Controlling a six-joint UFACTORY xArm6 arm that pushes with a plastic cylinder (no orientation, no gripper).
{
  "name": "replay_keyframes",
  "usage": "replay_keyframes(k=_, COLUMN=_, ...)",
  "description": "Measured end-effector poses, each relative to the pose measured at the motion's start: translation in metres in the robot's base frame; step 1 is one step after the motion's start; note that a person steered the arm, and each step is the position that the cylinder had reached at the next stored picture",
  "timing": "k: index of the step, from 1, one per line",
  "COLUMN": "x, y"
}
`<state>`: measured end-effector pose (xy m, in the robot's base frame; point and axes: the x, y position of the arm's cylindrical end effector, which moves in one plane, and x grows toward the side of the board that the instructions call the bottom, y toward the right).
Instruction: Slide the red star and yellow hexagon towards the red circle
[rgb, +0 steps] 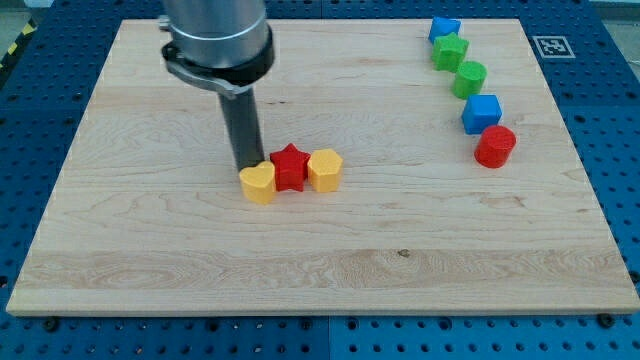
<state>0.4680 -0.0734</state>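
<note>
I see the wooden board first. My tip has no fingers to open or close; it stands just at 12 o'clock of a yellow heart. Red star touches it at 3 o'clock, then the yellow hexagon. Red circle lies well apart at 3 o'clock.

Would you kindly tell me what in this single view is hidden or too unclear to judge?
- My tip: its very end sits behind the yellow heart block, so contact is unclear.
- Arm: cut off by the view's top edge.
- Red star and yellow hexagon: they look touching, but any gap is too small to tell.
- Red circle: its far side faces away.
</note>
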Motion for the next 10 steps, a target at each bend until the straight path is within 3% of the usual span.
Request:
replay_keyframes(k=4, x=0.007, y=0.118)
replay_keyframes(k=7, x=0.070, y=0.189)
replay_keyframes(k=10, x=0.071, y=0.235)
